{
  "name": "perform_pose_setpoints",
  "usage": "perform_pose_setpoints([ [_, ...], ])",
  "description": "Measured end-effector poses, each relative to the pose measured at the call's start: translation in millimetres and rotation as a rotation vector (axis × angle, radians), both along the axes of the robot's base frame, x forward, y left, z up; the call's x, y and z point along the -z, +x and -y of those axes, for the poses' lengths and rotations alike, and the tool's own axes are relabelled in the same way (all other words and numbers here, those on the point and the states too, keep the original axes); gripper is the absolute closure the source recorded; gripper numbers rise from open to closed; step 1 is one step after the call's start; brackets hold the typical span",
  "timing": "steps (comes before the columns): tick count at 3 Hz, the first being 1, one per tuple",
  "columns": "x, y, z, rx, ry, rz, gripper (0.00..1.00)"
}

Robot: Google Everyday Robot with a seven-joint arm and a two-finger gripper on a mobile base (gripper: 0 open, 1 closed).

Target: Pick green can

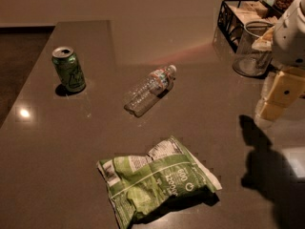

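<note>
On the far left of the brown table (43, 142), the green can (69, 69) stands up by itself. A clear bottle (150, 89) lies on its side near the middle. A green snack bag (152, 185) lies at the front. Way over on the right, the gripper (271, 111) hangs above the table, tipped and pointing down, well apart from the can. It is wide open.

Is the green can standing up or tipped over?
Standing up: the green can rests on its base, silver top upward. The gripper hangs at the right edge.
</note>
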State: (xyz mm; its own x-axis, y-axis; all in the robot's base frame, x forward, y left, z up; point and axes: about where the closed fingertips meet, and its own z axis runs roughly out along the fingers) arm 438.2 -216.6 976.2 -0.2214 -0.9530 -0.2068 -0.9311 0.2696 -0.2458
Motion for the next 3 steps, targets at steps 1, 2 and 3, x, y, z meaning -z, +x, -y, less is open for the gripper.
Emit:
perform_pose_setpoints([
  [1,-2,1,-2,-0.003,0.004,0.011,0.0],
  [2,-3,13,-16,-0.02,0.032,0.032,0.0],
  [3,-1,33,-39,-0.048,0.088,0.039,0.0],
])
